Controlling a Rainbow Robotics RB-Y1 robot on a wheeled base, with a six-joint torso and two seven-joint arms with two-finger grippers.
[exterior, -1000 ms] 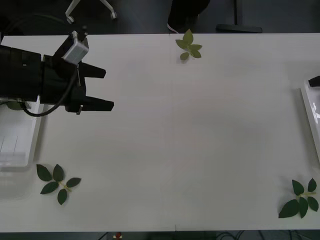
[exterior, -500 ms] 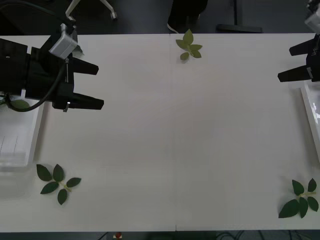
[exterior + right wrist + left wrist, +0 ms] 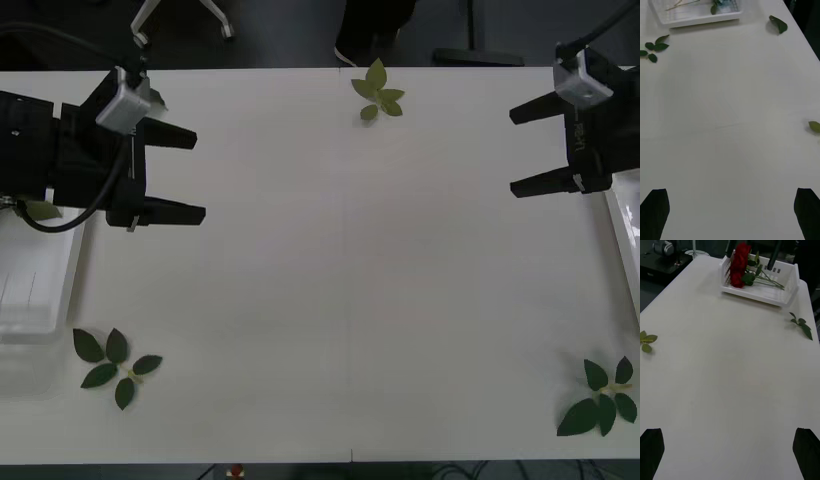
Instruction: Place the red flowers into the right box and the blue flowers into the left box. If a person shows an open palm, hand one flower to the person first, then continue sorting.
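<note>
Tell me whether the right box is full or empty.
Not empty: the left wrist view shows red roses lying inside the right box, stems across it. How many roses, cannot tell.

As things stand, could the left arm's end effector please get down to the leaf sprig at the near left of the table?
Probably yes: the left end effector is open and empty, and bare table lies between it and the leaf sprig.

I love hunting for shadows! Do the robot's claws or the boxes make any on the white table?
Front view: the table is evenly lit, and the open left gripper and open right gripper throw no clear shadow. Right wrist view: a soft grey shadow runs along the left box on the side facing the camera. Left wrist view: a fainter one edges the right box.
</note>
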